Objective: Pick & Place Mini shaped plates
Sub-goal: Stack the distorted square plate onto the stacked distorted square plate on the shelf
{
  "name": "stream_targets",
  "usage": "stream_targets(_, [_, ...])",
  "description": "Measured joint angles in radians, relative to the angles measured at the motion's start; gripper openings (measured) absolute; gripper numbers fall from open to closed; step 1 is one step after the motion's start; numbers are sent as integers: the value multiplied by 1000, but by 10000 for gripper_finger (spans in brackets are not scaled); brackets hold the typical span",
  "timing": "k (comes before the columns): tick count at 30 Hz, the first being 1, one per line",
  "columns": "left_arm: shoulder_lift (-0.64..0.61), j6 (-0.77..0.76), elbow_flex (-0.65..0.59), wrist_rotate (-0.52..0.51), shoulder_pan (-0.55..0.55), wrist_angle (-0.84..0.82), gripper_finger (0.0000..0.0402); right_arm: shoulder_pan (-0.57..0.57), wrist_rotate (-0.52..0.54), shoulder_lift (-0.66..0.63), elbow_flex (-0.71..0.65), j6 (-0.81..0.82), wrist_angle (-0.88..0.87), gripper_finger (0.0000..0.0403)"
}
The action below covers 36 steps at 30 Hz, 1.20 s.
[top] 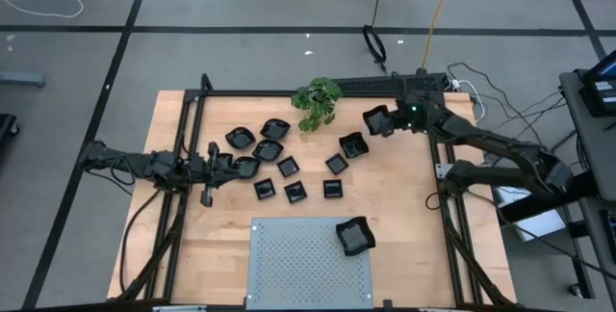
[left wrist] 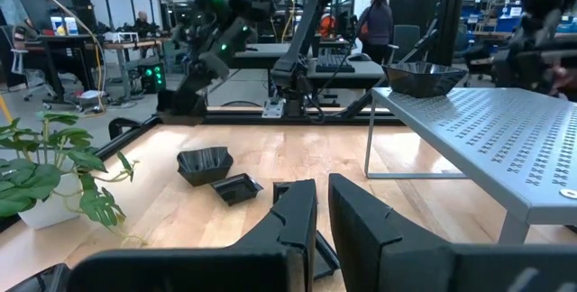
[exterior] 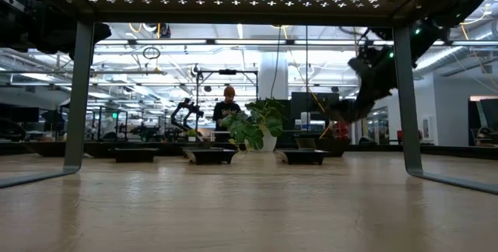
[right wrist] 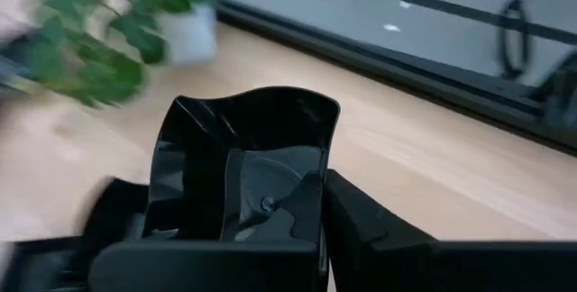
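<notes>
Two arms: both being seen at the table's far half, L at the left edge, R at the far-right corner.
R gripper (right wrist: 315,211): being held raised off the wood, clenched on one black plate (right wrist: 243,161); plate is being gripped by its rim, tilted. From above, this held plate (top: 376,119) is hanging just right of the plant (top: 317,102).
L gripper (top: 227,165): being held well above the wood, fingers (left wrist: 293,215) nearly together w/ a thin gap; nothing is being seen between them. A plate (top: 245,168) is sitting on the table well below its tips, not touching them.
Plates on table (top: 404,254): approx. ten being seen in a loose cluster mid-table, between the two grippers, e.g. one (top: 240,138) far-left, one (top: 354,145) nearest the R arm, a near row incl. one (top: 332,189).
Plate on panel: one plate (top: 354,237) is resting on the grey perforated panel (top: 308,264), at its far-right corner.
In the way: plant is standing just beside the R gripper's load; cluster is filling the strip between arms; panel on legs is taking up the near-middle.
Edges: black frame rails (top: 197,91) are running along the far, left & right sides.
Open room: bare wood being left at near-left and near-right, either side of the panel.
Bkgd: a person (exterior: 229,104) is being seen far behind the table.
</notes>
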Motion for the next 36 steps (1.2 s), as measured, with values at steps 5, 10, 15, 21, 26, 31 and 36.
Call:
stream_targets(5, [0,0,0,0,0,0,35,13,-149,-83,0,35,16,0])
stream_targets(10, [0,0,0,0,0,0,35,67,-209,-148,0,35,36,0])
stream_targets(15, [0,0,0,0,0,0,35,134,-220,-198,0,33,73,0])
stream_targets(21, [0,0,0,0,0,0,35,236,-276,-222,0,51,152,0])
stream_targets(26, [0,0,0,0,0,0,35,337,-281,-222,0,61,206,0])
stream_targets(31, [0,0,0,0,0,0,35,449,-281,-222,0,141,269,0])
stream_targets(36, [0,0,0,0,0,0,35,596,-281,-221,26,173,308,0])
